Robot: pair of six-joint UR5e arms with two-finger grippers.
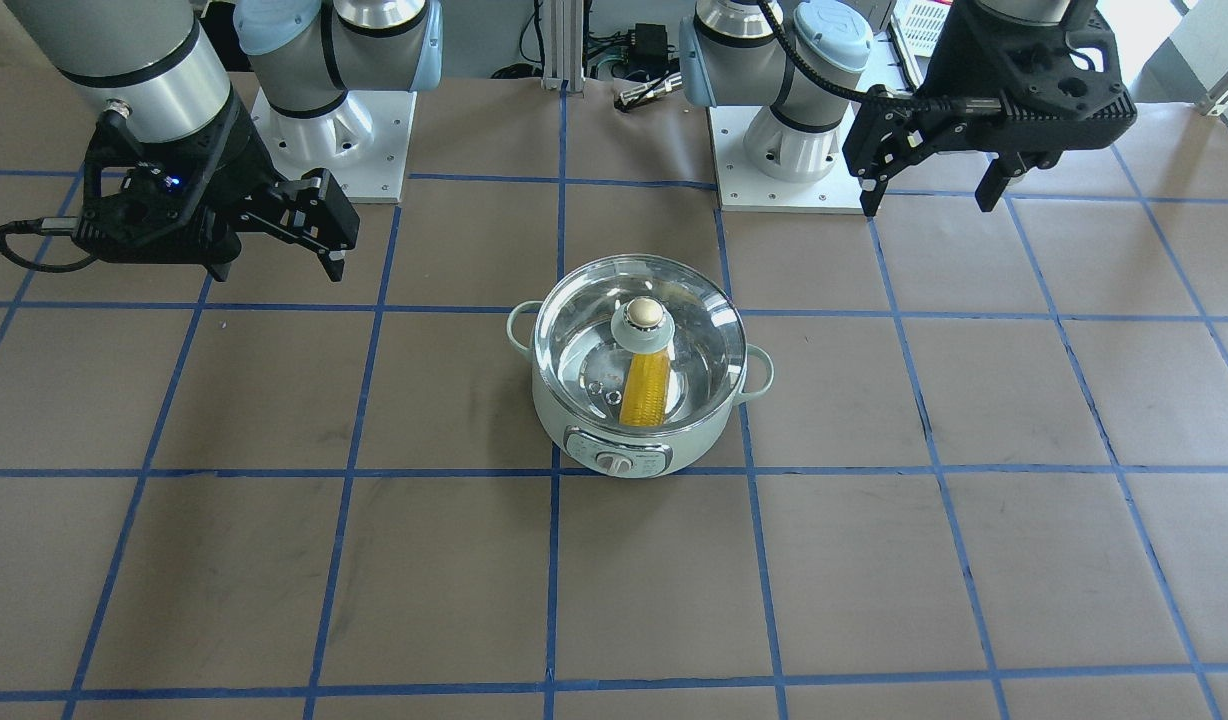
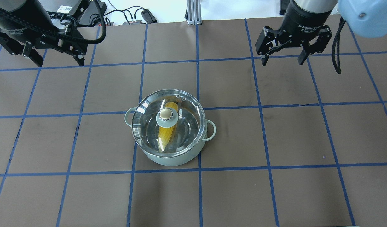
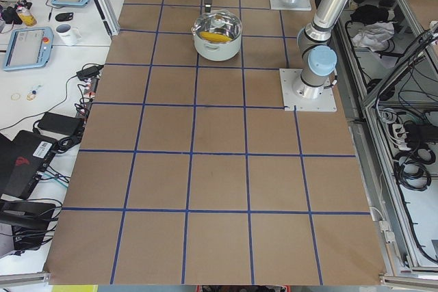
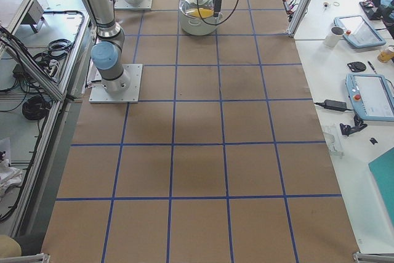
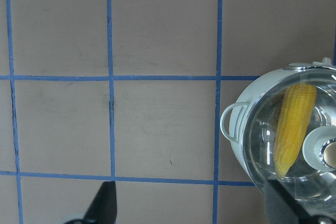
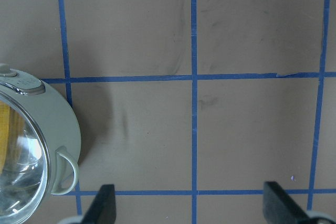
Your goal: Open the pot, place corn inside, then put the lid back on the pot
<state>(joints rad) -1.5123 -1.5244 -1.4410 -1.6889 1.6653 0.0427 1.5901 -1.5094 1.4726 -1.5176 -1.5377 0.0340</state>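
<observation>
**Corn under glass, both grippers empty**

The corn (image 2: 166, 136), 1 bright yellow cob, lies inside the pot (image 1: 574, 425) and shows through the clear lid (image 2: 184, 126). Its pointed tip is toward the robot's side and its blunt end toward the control panel (image 1: 619, 462). The lid sits flat on the pot's rim and covers the whole opening, with its beige-topped knob (image 1: 642, 316) at the centre. The pale green pot stands upright near the middle of the brown table (image 2: 275, 132), just beside a crossing of blue tape lines (image 2: 198, 78). Its 2 loop handles (image 2: 210, 130) stick out to either side, and its panel faces away from the robot.

The left gripper (image 2: 60, 62) hangs above the table, well apart from the pot, its 2 fingers spread wide with nothing between them. The right gripper (image 2: 283, 61) hangs on the other side, also well clear, jaws just as wide and holding nothing. The left wrist camera catches the pot at the right edge of its view, and the right wrist camera at its left edge. In both views only bare table lies between the fingertips.
</observation>
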